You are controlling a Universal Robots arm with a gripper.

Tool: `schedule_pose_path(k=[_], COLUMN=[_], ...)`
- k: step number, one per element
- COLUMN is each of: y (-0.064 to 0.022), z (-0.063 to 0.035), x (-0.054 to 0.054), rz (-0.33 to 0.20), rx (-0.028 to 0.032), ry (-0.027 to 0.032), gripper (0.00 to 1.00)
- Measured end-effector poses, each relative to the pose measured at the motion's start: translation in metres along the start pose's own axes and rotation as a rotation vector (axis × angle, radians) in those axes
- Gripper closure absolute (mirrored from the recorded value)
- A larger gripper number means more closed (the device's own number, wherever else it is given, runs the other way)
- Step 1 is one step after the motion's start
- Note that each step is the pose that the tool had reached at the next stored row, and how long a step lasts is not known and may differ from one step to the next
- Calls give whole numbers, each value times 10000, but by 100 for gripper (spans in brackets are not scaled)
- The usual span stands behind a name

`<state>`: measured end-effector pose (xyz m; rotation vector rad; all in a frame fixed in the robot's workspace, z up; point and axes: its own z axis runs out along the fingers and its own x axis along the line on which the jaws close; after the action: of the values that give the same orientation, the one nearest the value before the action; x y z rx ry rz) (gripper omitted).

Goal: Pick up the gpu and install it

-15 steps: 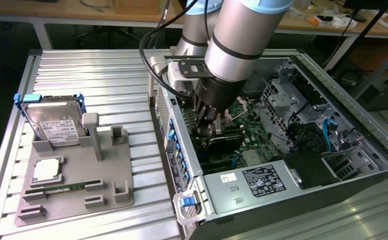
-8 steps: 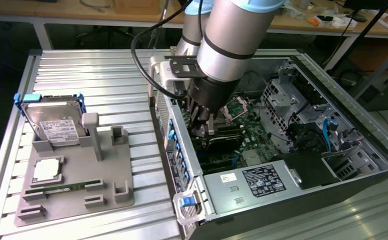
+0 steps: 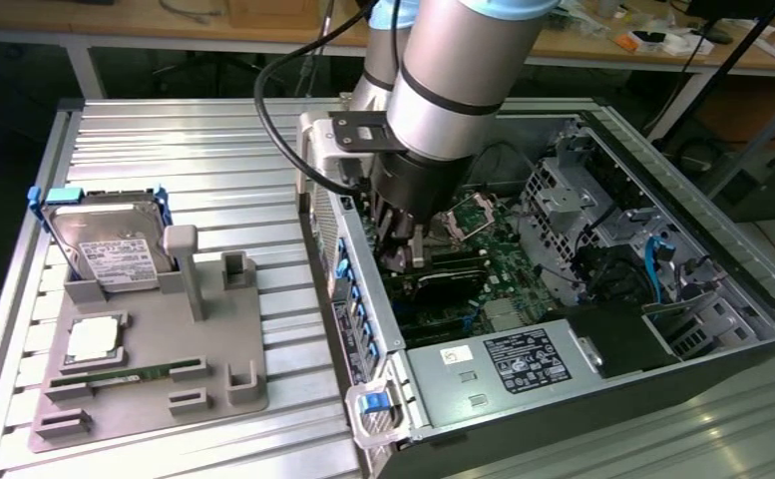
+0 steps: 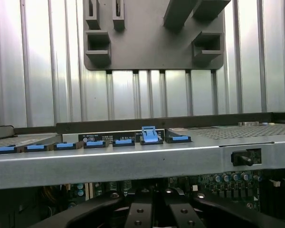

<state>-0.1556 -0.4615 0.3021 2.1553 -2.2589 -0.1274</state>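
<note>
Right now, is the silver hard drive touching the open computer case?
Apart. The exterior view shows the hard drive standing in the grey holder, with bare ribbed table before the computer case.

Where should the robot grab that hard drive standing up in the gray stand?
Probably by its upper half, from above, squeezing across the blue side rails. The hard drive stands upright, its bottom edge tucked in the gray stand, leaving the top free.

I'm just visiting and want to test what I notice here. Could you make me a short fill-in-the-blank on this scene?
1. The gripper is lowered inside the open ____ case.
2. The hard drive with blue rails stands on the ____ holder.
3. The gripper's jaws are ____.
4. The holder rests on a ribbed ____ table.

Missing words: computer; grey; shut; metal
</note>
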Motion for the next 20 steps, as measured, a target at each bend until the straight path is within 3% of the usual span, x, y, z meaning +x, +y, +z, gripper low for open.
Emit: schedule_pose_path(k=[20], y=[24], z=[-73], x=[-35], rz=[2], rx=[-32], ry=[4], gripper=[89])
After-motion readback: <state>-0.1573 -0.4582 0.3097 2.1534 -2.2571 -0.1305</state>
